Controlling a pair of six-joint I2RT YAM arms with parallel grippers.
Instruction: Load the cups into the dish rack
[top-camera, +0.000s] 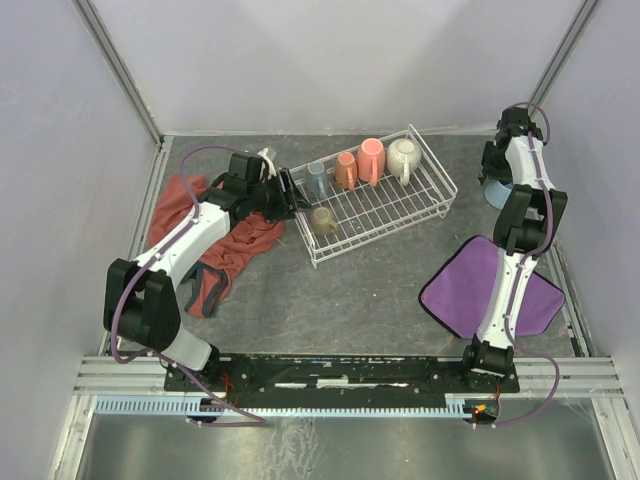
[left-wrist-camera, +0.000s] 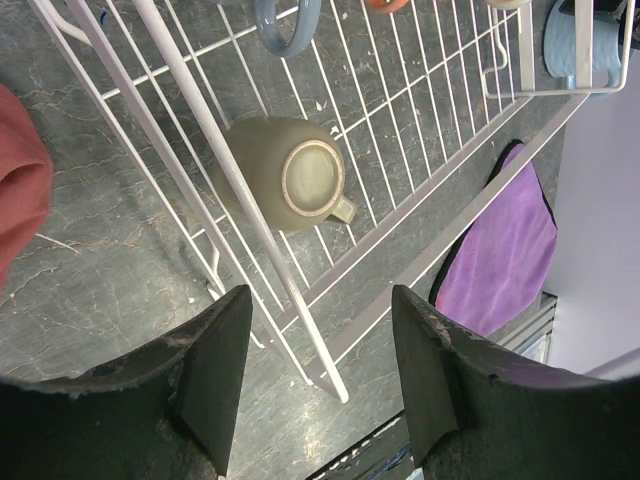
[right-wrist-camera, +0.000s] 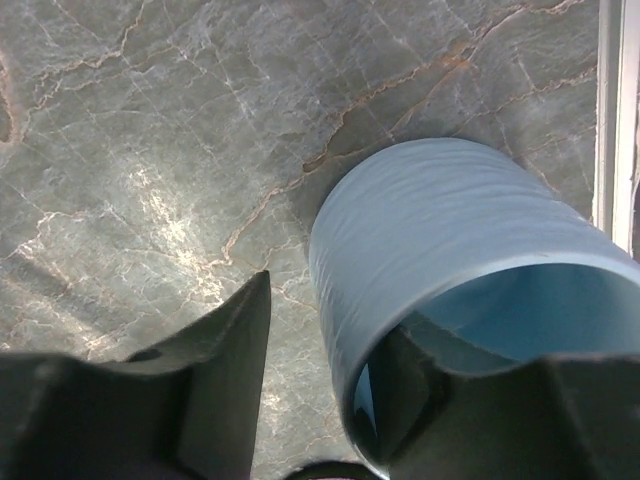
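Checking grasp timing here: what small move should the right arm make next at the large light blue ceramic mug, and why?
Probably close the right gripper on the wall of the large light blue ceramic mug. In the right wrist view the rim sits between its fingers, a gap showing beside the outer one, and the mug is outside the white wire dish rack.

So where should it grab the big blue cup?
By the rim wall, coming in from the open mouth. The light blue cup has its mouth turned toward the right gripper, and no handle shows on this side. One finger inside and one outside would probably pinch the thin wall best.
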